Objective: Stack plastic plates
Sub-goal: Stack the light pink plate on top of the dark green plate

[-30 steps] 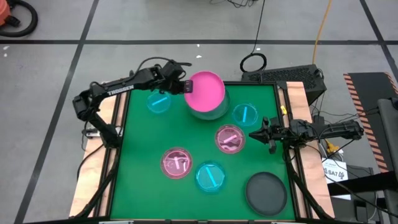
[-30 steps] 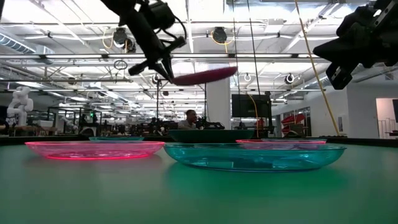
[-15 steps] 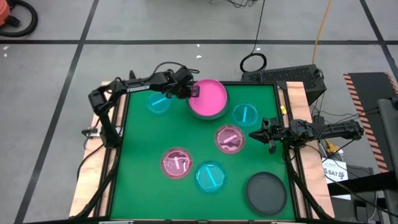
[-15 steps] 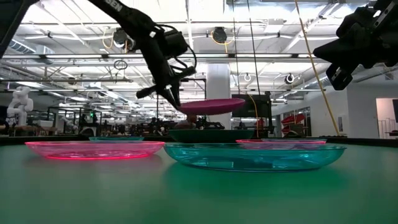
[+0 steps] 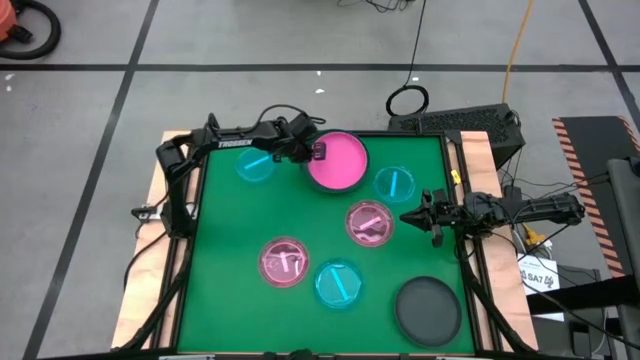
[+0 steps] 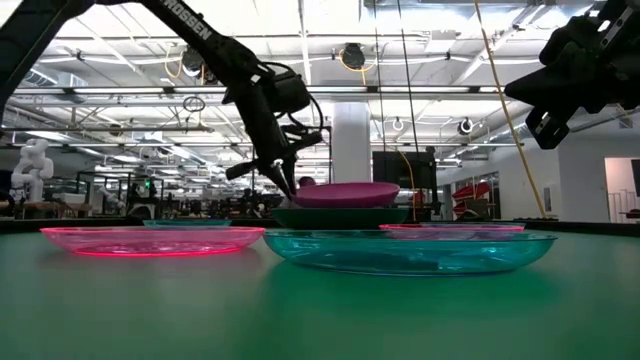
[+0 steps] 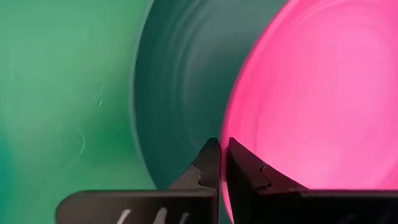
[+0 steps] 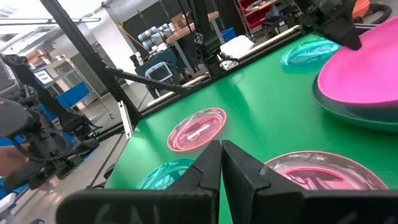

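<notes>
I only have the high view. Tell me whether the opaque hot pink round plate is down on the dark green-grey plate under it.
Observer: The low view shows the hot pink plate still held just above the dark green-grey plate, not yet down on it.
Operator: Report the left gripper's grip.
Observer: The left wrist view shows the left gripper shut on the hot pink plate's rim.
Operator: Now the right gripper.
Observer: The right wrist view shows the right gripper shut, holding nothing.
</notes>
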Controlling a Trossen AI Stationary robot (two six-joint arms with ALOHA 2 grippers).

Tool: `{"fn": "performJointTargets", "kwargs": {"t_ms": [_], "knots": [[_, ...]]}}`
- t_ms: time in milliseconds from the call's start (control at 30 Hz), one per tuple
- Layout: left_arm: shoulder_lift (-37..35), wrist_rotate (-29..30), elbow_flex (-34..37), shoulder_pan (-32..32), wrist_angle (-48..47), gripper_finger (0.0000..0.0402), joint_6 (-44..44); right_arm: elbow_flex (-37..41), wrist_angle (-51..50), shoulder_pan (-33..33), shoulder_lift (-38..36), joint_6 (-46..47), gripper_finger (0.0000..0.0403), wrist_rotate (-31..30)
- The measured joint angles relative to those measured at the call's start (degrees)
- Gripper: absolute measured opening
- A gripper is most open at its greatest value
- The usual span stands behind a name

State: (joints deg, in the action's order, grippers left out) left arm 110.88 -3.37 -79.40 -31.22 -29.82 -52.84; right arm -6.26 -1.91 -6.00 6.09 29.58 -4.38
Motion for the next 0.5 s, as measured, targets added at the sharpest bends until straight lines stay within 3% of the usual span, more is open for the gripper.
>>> {"fn": "performJointTargets", "kwargs": {"t_ms": [500], "knots": [[2.42, 2.3, 0.01, -0.68, 0.37, 0.0022, -0.79, 0.0, -0.28, 0.0, 0.0, -0.07, 0.0008, 0.11]]}}
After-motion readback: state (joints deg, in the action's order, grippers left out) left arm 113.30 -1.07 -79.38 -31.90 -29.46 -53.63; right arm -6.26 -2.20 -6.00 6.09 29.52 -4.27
